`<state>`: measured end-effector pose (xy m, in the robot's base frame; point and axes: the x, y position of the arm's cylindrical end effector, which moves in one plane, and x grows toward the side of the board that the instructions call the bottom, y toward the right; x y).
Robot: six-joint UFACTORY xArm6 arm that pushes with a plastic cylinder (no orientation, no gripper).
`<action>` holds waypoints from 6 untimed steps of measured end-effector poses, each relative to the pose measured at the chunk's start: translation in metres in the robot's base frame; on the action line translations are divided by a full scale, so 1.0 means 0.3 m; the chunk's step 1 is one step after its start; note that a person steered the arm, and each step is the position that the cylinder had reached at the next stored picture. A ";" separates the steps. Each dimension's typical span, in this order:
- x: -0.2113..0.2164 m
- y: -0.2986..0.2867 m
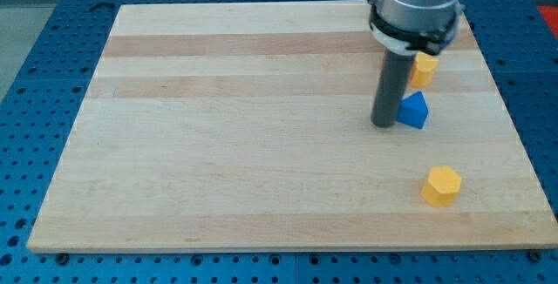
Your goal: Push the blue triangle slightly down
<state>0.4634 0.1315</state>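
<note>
The blue triangle (415, 110) sits on the pale wooden table (244, 145) toward the view's right, a little above the middle height of the board. My tip (384, 125) stands on the table just at the triangle's left side, so close that rod and block look to be touching, though whether they truly press together cannot be told from this angle. The tip lies level with the lower part of the triangle rather than above it. The dark rod rises straight up from there into the grey cylindrical body of the arm (414, 1) at the view's top. There is no hand on this arm, only the rod, so nothing is clamped or held; the block merely rests beside the tip. Just above the triangle, toward the view's top right, a yellow block (425, 69) stands near it, partly hidden behind the arm, so its shape is unclear. Well below the triangle, toward the view's bottom right, lies a yellow hexagonal block (441, 185), apart from both the tip and the triangle. The table rests on a blue perforated base (44, 75).
</note>
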 end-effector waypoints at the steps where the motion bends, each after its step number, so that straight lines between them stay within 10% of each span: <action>1: -0.068 -0.070; 3: -0.234 -0.164; 6: 0.016 0.053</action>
